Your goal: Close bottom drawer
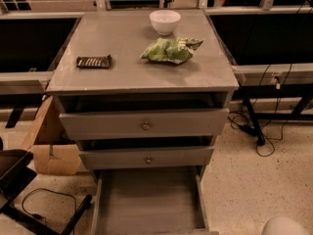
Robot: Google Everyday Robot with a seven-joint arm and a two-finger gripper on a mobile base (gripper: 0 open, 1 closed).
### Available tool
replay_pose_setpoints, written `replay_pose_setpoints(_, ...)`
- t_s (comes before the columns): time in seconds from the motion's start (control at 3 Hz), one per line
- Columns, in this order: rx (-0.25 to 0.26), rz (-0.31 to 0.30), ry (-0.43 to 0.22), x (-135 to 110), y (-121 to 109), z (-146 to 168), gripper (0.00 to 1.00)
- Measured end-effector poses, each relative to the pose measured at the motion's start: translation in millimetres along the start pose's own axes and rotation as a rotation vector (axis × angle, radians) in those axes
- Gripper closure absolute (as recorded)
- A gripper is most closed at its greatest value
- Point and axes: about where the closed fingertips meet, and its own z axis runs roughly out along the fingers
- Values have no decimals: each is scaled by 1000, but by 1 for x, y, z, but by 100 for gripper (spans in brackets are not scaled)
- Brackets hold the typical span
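The grey cabinet point(142, 77) has three drawers. The bottom drawer point(146, 199) is pulled far out toward me, and its long flat grey interior shows empty. Its front panel and knob are cut off by the lower edge of the view. Above it, the middle drawer point(146, 158) and the top drawer point(144, 124) each show a small round knob and stand slightly out. My gripper's fingers are not in view.
On the cabinet top lie a white bowl point(165, 21), a green chip bag point(170, 49) and a dark snack bar point(94, 61). A cardboard box point(51, 146) and a dark frame point(19, 185) stand at left. Cables point(254, 129) lie at right. The pale rounded edge of my gripper shows bottom right.
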Motion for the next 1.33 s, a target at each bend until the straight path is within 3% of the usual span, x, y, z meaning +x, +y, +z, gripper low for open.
replay_pose_setpoints(0.33, 81, -131, -30, -31, -48, 13, 100)
replay_pose_setpoints(0.67, 85, -139, -31, -32, -46, 12, 100)
replay_pose_setpoints(1.33, 101, -184, -36, -49, -66, 9, 100)
